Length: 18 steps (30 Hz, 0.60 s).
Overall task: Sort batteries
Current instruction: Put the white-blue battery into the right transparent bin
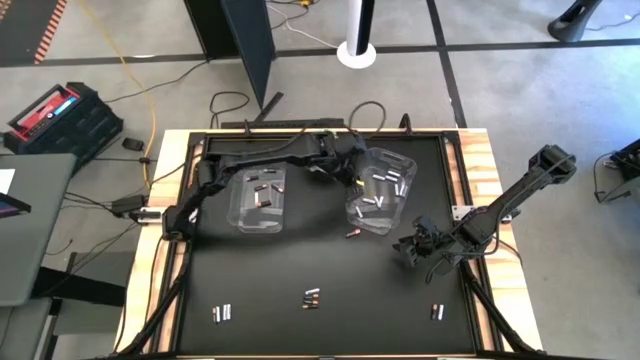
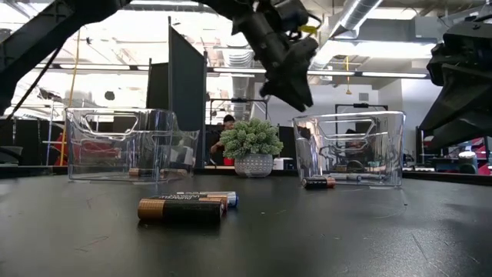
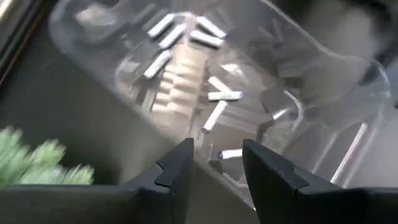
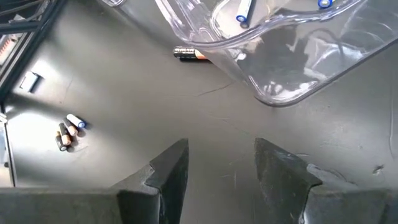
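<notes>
Pale batteries [image 1: 381, 186] lie scattered in the right clear bin [image 1: 400, 165], dark ones [image 1: 263, 190] in the left clear bin [image 1: 240, 205]. One dark cell [image 1: 352, 235] sits on the black desk [image 1: 330, 265] just outside the right bin, and three small clusters [image 1: 311, 298] lie near the front edge. The left end effector [image 3: 216, 163] hovers over the right bin's rim, fingers apart and empty. The right end effector [image 4: 221, 167] hangs low over bare desk beside that bin, fingers apart too. A small green plant [image 2: 252, 141] stands behind the bins.

Two dark jointed arms, left pincer [image 3: 217, 163] with angular black fingers [image 3: 177, 168]
</notes>
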Tool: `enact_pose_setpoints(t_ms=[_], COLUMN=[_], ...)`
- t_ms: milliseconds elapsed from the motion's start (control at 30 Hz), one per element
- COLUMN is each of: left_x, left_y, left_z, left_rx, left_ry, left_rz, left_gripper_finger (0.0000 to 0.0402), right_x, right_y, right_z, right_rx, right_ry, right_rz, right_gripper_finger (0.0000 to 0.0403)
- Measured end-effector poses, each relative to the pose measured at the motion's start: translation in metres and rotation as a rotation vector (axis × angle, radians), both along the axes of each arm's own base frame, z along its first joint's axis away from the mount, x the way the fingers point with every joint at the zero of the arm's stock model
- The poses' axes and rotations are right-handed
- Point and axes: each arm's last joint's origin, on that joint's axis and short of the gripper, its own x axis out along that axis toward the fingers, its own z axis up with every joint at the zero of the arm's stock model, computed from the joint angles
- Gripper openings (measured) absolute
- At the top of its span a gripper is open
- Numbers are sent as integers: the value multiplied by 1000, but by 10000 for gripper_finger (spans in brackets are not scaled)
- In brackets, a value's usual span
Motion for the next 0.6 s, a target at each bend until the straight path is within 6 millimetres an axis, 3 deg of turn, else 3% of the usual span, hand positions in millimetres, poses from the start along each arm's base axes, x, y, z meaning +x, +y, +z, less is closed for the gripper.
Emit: enact_pose_setpoints(t_ms=[133, 267, 433, 600], left_x=[-19, -48, -86, -129], left_y=[-7, -26, -67, -122], left_z=[3, 10, 13, 14], left_rx=[26, 54, -12, -96], left_ry=[36, 25, -103, -210], left_rz=[177, 318, 426, 571], left_gripper_finger=[113, 98, 92, 91], right_x=[0, -2, -6, -10], right_y=[0, 3, 8, 13], right_z=[0, 0, -1, -1], right_rx=[-15, -17, -22, -26], right_ry=[4, 6, 14, 18], right_rz=[18, 37, 76, 117], right_gripper_finger=[201, 201, 201, 201])
